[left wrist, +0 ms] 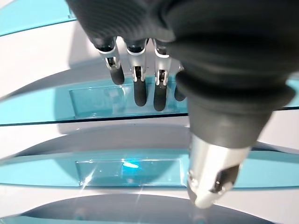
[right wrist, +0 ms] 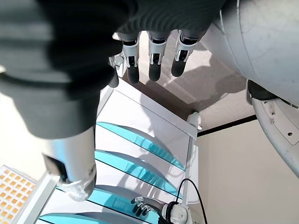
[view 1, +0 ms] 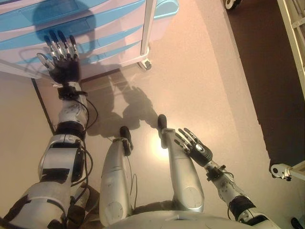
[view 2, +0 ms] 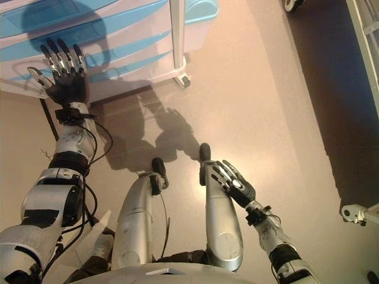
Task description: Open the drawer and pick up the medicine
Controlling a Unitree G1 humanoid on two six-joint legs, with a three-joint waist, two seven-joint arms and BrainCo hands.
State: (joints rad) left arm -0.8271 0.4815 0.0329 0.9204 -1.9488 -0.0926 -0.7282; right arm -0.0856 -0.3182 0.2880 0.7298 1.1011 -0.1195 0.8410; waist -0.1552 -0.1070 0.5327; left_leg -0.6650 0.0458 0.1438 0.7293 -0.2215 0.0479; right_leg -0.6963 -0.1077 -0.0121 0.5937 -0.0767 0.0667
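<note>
So, the drawer [left wrist: 126, 100] sits closed in the white cabinet [view 1: 95, 52], one of several blue-fronted drawers stacked there, and no medicine shows anywhere. Left hand [view 1: 61, 59] reaches up at the blue fronts, fingers [left wrist: 140, 88] straight and spread, holding nothing. Right hand [view 1: 195, 145] hangs low over the floor [view 1: 214, 71], well apart from the cabinet, fingers relaxed and empty.

We see a pale speckled floor [view 1: 205, 71] carrying everything — at 11 o'clock stands a white drawer cabinet [view 1: 95, 33] with blue curved fronts on a small caster [view 1: 147, 63]; at 4 o'clock, another white caster [view 1: 281, 170].
</note>
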